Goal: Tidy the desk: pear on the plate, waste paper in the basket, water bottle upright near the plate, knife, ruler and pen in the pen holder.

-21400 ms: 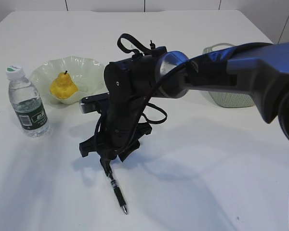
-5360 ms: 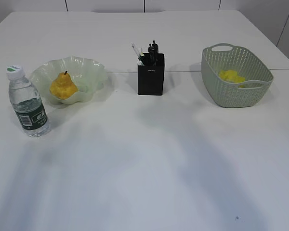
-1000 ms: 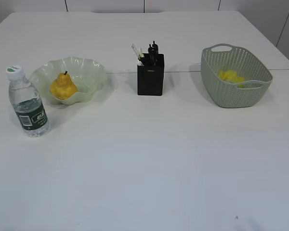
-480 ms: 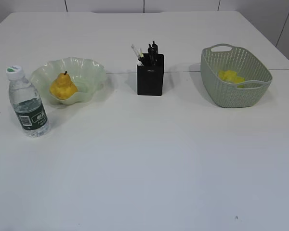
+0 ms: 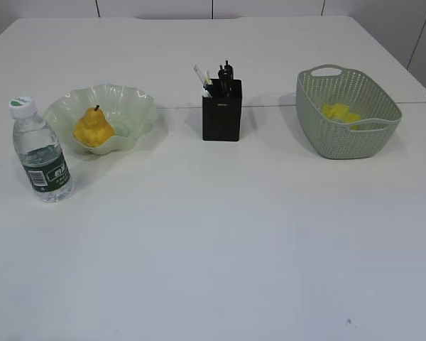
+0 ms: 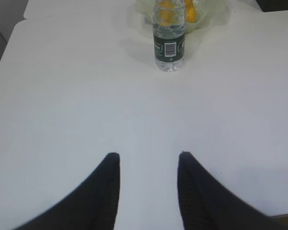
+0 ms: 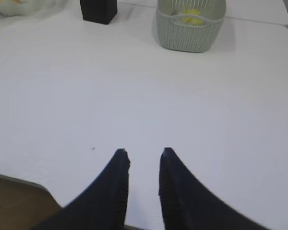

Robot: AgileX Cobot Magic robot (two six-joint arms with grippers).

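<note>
Exterior view: a camera at the desk's (image 5: 220,249) near edge looks down at a slant across it, taking in the water bottle (image 5: 41,151), plate (image 5: 131,106), pen holder (image 5: 221,109) and basket (image 5: 346,114) at middle distance. Left wrist view: from low over the desk's left part, the camera faces past the left gripper (image 6: 148,162) toward the water bottle (image 6: 169,36) and plate (image 6: 142,5), both shared with the exterior view. Right wrist view: from above the near edge, the camera faces past the right gripper (image 7: 144,154) toward the far pen holder (image 7: 98,10) and basket (image 7: 190,31), likewise shared.
</note>
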